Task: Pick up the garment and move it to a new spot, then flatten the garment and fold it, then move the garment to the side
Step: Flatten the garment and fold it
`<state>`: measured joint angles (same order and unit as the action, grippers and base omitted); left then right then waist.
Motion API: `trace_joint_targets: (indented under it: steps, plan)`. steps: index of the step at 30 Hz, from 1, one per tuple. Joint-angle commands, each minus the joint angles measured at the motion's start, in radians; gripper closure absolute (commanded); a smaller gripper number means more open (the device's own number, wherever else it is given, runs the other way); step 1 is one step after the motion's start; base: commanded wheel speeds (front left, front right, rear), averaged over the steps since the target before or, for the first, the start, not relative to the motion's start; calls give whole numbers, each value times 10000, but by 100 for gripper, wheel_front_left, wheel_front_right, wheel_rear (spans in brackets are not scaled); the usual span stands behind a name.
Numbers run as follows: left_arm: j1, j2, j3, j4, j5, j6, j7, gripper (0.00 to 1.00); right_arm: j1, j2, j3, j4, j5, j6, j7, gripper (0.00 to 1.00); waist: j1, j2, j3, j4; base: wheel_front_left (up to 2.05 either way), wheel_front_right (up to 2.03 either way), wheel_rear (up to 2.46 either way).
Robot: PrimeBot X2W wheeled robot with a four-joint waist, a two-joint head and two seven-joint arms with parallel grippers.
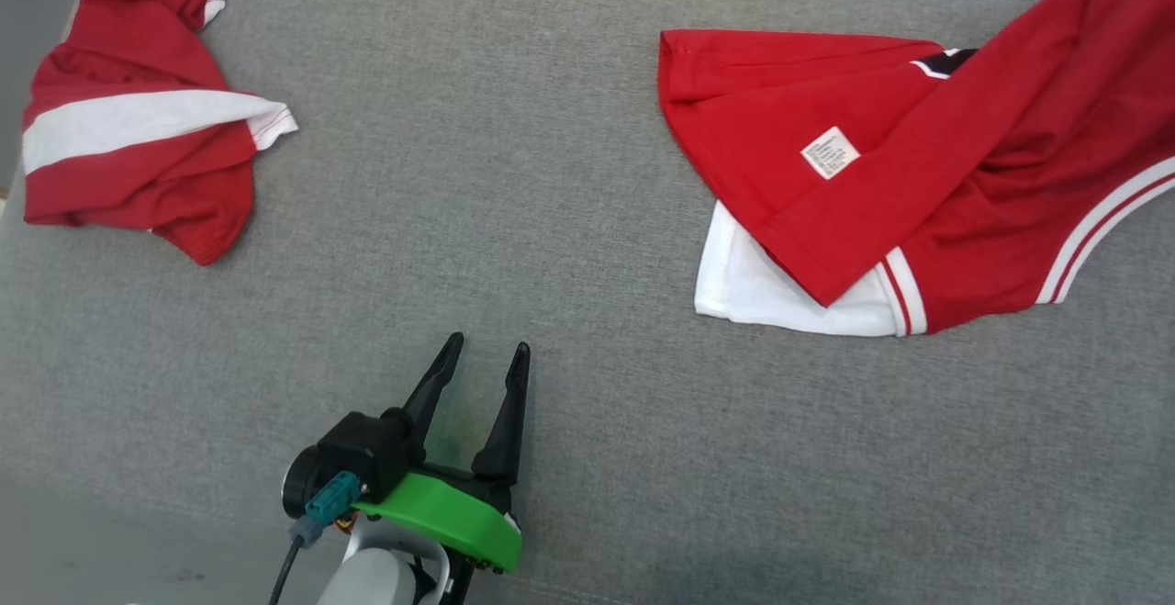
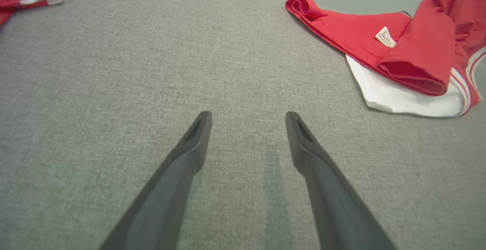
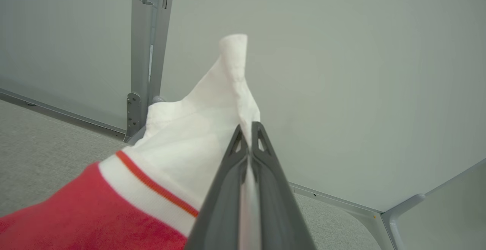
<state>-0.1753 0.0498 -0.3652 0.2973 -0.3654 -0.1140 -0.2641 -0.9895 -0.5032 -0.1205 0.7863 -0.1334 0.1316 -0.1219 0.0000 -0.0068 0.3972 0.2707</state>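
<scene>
On the right side of the grey counter [image 1: 477, 173], the red garment [image 1: 964, 183] lay with a white layer showing under its near edge. One end rose toward my right pincer [image 3: 248, 126], which was clamped on its white cloth. My left pincer [image 1: 488, 344] hovered, fingers apart, over bare counter. A second red-and-white garment [image 1: 138, 128] lay crumpled by the far left edge, well apart.
</scene>
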Motion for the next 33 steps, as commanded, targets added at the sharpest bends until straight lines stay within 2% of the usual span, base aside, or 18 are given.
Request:
trace_joint_targets:
  steps: [1,5,9,14,20,25,29,33]
  plan:
    - [-123,9,-77,-15,-92,73,-4,0,-218,-62,-173,175,-219,-17,108,0,0,68,504,845,0,0,0]
    - [48,12,-148,-49,-286,199,-6,0,-304,253,-328,512,-477,-16,-303,0,0,68,412,869,0,0,0]
    - [142,10,-71,-9,-310,259,-6,0,58,707,-154,652,-163,-17,-899,0,0,68,162,604,0,0,0]
    - [92,18,128,72,-76,199,-4,0,971,1659,830,296,836,-17,-1366,0,0,68,-361,-45,0,0,0]
    - [268,19,364,186,100,95,-4,0,3025,2393,2419,-1332,2631,-16,-1433,0,0,68,-1025,-690,0,0,0]
    - [479,21,427,314,60,50,-6,0,5001,2520,3408,-2857,3812,-16,-1433,0,0,68,-1414,-995,0,0,0]
    - [682,21,464,451,74,6,-6,0,6282,2652,3785,-3470,4173,-16,-1433,0,0,68,-1684,-1068,0,0,0]
    - [902,19,500,592,172,-21,-4,0,7158,2782,4095,-3490,4362,-16,-1435,0,0,68,-1926,-1044,0,0,0]
